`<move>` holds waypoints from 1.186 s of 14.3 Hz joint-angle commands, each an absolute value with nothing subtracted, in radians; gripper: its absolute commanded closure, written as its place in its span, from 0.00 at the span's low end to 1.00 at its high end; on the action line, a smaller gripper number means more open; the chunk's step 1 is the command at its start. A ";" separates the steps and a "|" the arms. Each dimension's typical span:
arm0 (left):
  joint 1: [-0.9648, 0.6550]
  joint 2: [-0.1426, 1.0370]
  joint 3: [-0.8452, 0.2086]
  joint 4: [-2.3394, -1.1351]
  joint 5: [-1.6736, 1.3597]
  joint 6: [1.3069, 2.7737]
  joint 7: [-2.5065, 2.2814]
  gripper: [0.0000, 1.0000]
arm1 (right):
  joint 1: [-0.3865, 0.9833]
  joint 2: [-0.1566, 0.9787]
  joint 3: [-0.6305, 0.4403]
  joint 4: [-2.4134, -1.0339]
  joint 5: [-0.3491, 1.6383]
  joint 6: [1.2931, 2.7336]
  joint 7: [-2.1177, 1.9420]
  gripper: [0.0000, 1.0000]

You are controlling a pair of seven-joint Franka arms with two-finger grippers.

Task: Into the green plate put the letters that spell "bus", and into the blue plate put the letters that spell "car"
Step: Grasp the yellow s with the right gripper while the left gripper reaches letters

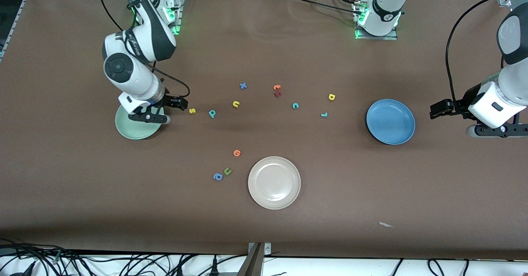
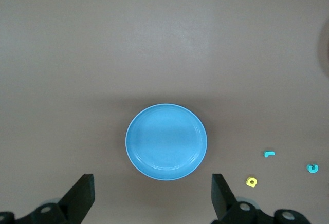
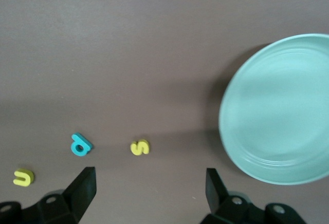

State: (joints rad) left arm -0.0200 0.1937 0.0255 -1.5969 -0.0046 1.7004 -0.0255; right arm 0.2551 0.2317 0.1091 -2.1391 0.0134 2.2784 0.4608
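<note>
The yellow s [image 1: 192,111], teal b [image 1: 212,113] and yellow u [image 1: 236,104] lie in a row beside the green plate [image 1: 132,130]. My right gripper [image 1: 150,118] hangs open and empty over that plate's edge. Its wrist view shows the s [image 3: 140,147], b [image 3: 80,145], u [image 3: 23,177] and plate [image 3: 280,111]. The teal c [image 1: 295,105], teal r [image 1: 324,114] and yellow a [image 1: 332,97] lie toward the blue plate [image 1: 390,121]. My left gripper [image 1: 495,130] waits open at the left arm's end of the table, the blue plate [image 2: 166,142] ahead of it.
A cream plate [image 1: 274,182] sits nearer the front camera, with a green u [image 1: 227,171], blue a [image 1: 218,177] and orange letter [image 1: 236,153] beside it. A blue x [image 1: 243,86] and orange letters [image 1: 277,87] lie toward the bases.
</note>
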 commanded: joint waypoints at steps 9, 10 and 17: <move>-0.031 0.201 0.029 -1.597 -0.066 1.687 -0.015 0.00 | 0.311 0.330 0.103 -2.249 -0.005 2.520 0.497 0.38; -0.031 0.218 0.029 -1.595 -0.112 1.690 -0.018 0.00 | 0.313 0.333 0.103 -2.255 -0.005 2.522 0.497 0.38; -0.126 0.282 0.026 -1.609 -0.143 1.712 -0.193 0.00 | 0.325 0.388 0.101 -2.290 -0.005 2.643 0.495 0.41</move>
